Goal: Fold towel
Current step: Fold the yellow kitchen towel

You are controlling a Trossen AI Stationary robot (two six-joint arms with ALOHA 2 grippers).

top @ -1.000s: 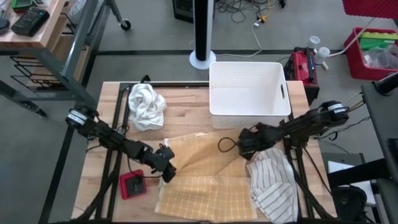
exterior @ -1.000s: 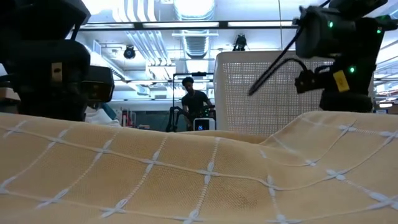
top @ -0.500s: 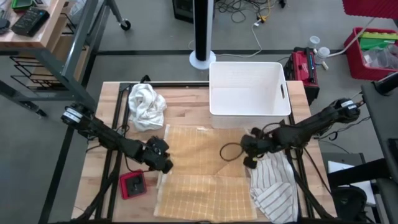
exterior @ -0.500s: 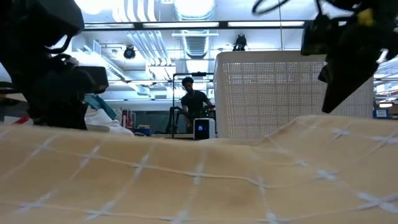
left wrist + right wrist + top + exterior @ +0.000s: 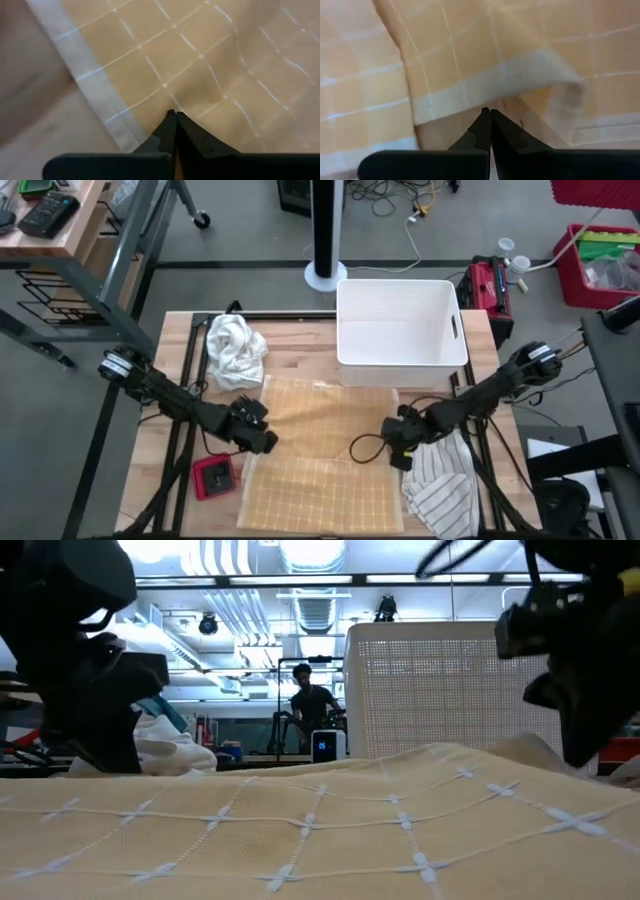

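A yellow towel with a white grid lies spread on the wooden table, with a shallow crease across its middle. It fills the foreground of the low view. My left gripper is shut at the towel's left edge, halfway along it. My right gripper is shut at the right edge, opposite the left one. In the wrist views both finger pairs are closed tip to tip, the left gripper and the right gripper. My left gripper's closed fingertips rest on the yellow towel just inside its pale hem, coming low from the table's left side. Small creases run out from the tips, and the cloth around them lies on the table. My right gripper is closed on nothing just beside the towel's right hem band, coming low from the table's right side. Beside the tips the hem curls up in a loose loop; one layer or several, I cannot tell.
A white bin stands at the far edge behind the towel. A crumpled white cloth lies far left, and a striped cloth near right, beside my right gripper. A red object lies by the left arm. A person stands in the room behind.
The towel, humped and slanting across its right half a second ago, has dropped and been spread flatter. My right gripper has moved toward the near edge along the right edge. My left gripper has shifted slightly toward the left edge.
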